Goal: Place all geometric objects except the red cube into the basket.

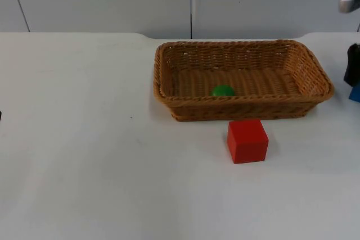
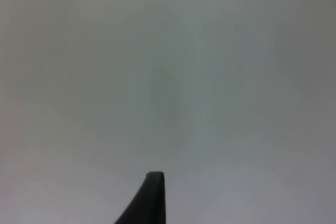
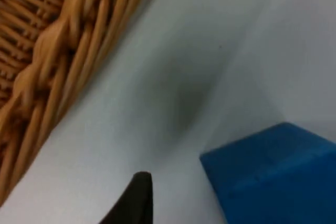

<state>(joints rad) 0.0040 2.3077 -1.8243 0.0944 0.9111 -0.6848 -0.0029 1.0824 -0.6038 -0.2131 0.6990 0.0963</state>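
Red cube (image 1: 247,140) sits nearest the camera, just in front of the basket (image 1: 242,103); it stays out. My right gripper (image 1: 352,66) hangs low just beyond the basket's right end, directly over the blue block (image 3: 275,174), which touches nothing. Whether its fingers are spread I cannot tell. My left arm waits. A green piece (image 1: 223,90) already lies inside the basket.
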